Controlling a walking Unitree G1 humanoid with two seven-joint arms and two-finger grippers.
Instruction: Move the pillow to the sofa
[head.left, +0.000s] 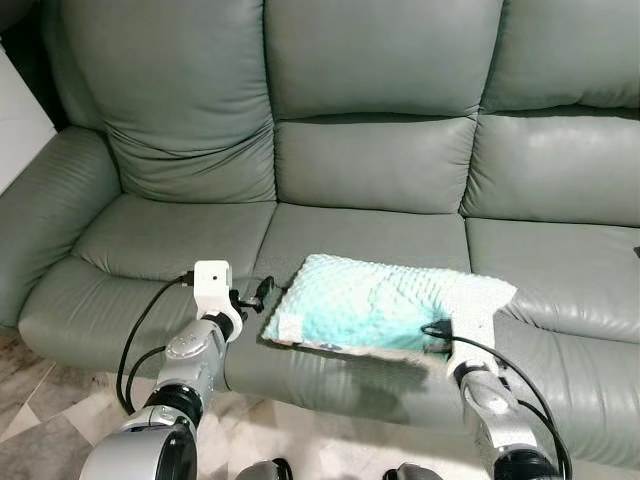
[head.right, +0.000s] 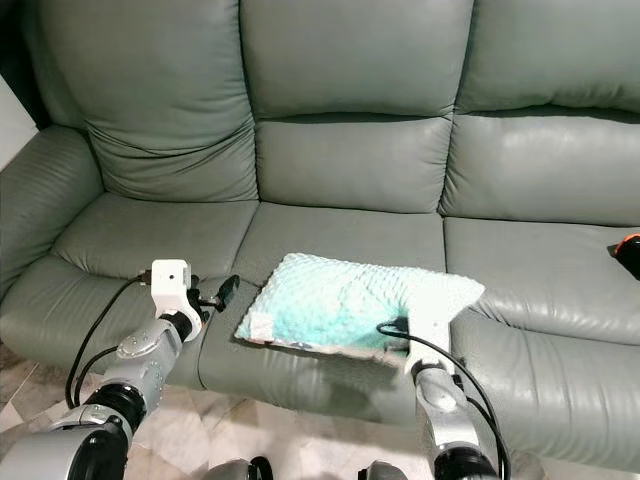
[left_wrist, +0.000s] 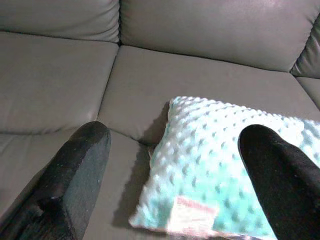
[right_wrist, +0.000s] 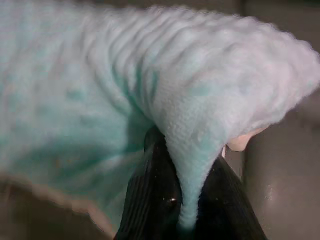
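A mint-green dotted pillow (head.left: 385, 305) is held up at its right end over the middle seat of the grey-green sofa (head.left: 380, 160), near its front edge. My right gripper (head.left: 441, 335) is shut on the pillow's near right corner; in the right wrist view the fabric (right_wrist: 195, 150) is pinched between the black fingers (right_wrist: 155, 200). My left gripper (head.left: 259, 292) hovers just left of the pillow's near left corner, open, with nothing between its fingers (left_wrist: 75, 175). A small white tag (left_wrist: 192, 212) shows on the pillow's near edge.
The sofa's left armrest (head.left: 45, 210) is at the left. A dark object with an orange patch (head.right: 628, 252) lies on the right seat. Pale tiled floor (head.left: 40, 400) runs before the sofa. Black cables (head.left: 140, 330) hang off both wrists.
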